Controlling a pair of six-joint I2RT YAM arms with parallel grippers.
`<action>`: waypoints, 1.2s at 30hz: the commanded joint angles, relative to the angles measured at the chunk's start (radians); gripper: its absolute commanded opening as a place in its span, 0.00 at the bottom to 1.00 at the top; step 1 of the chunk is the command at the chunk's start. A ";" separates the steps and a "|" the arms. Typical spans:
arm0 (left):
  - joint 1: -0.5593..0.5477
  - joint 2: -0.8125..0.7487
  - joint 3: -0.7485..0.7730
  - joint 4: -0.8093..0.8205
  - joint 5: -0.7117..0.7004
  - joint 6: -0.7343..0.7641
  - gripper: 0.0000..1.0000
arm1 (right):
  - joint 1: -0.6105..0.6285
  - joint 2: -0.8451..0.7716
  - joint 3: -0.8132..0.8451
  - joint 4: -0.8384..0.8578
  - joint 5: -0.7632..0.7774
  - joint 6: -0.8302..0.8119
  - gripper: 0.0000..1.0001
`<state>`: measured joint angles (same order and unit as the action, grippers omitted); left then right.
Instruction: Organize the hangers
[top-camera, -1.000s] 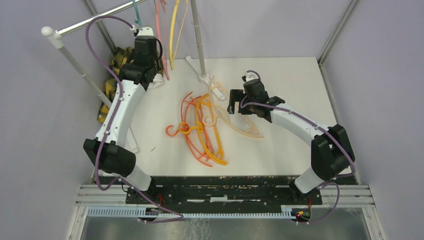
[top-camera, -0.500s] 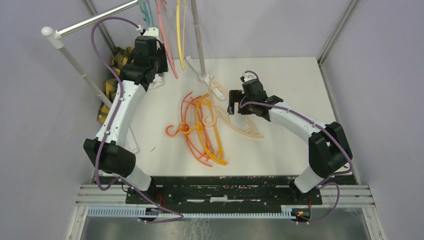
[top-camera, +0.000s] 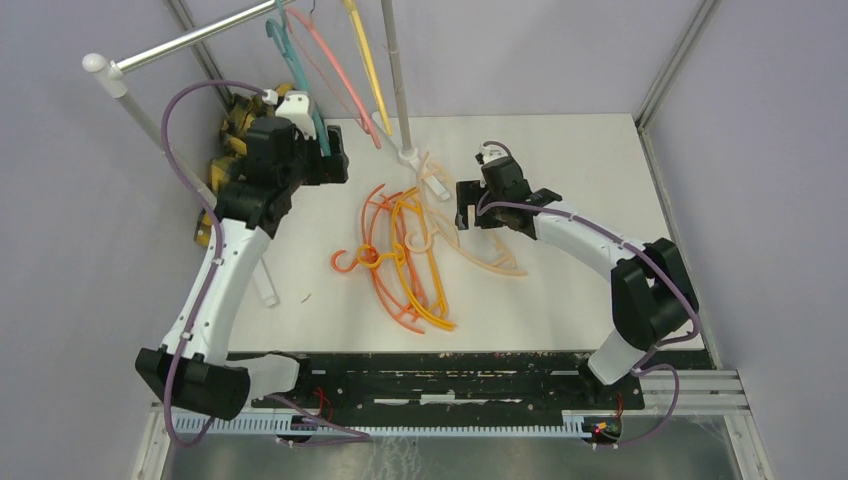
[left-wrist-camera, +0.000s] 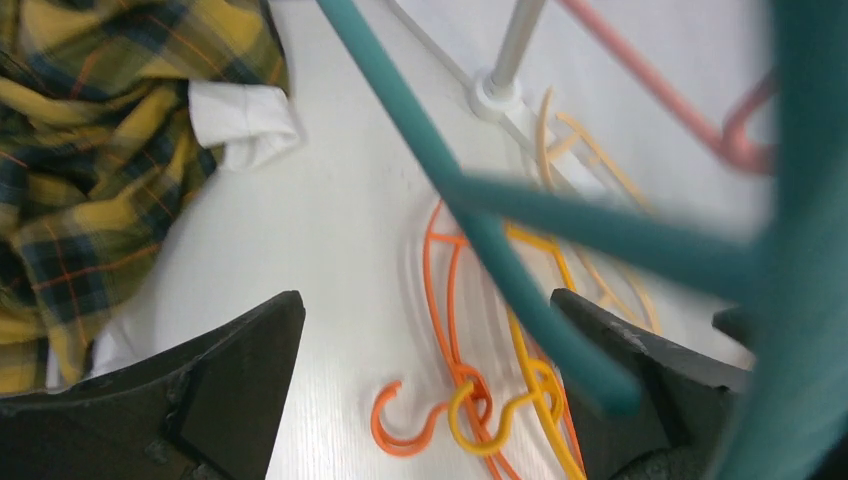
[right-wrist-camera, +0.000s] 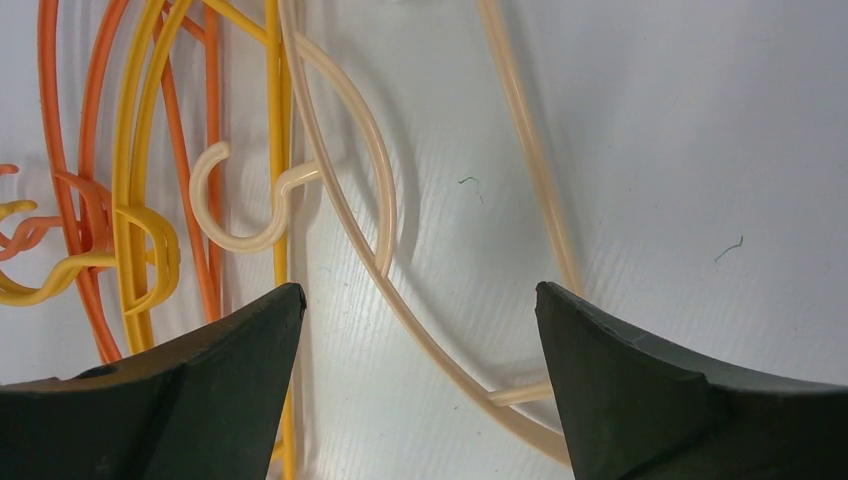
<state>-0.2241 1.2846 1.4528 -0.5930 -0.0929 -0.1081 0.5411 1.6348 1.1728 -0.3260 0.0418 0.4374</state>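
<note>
Hung on the silver rack rail: thin teal plastic hanger, pink hanger, yellow hanger; left gripper spread wide, teal arm's end by one finger; right gripper spread over the peach plastic hanger flat on the white table, beside the orange-and-yellow hanger tangle.

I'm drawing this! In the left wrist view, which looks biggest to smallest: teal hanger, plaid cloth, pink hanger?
1. teal hanger, but nearness to the camera inflates it.
2. plaid cloth, nearly as big.
3. pink hanger, partly cut off.
</note>
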 joint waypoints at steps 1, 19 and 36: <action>0.002 -0.117 -0.168 0.062 0.179 -0.044 0.99 | -0.001 0.046 0.082 -0.001 -0.014 -0.065 0.93; 0.000 -0.307 -0.566 0.127 0.334 -0.144 0.95 | 0.043 0.405 0.351 -0.034 -0.164 -0.095 0.71; -0.001 -0.356 -0.581 0.123 0.364 -0.166 0.93 | 0.043 0.402 0.316 -0.031 -0.164 -0.067 0.18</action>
<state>-0.2249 0.9611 0.8604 -0.5060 0.2310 -0.2317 0.5827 2.0933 1.4830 -0.3679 -0.1307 0.3626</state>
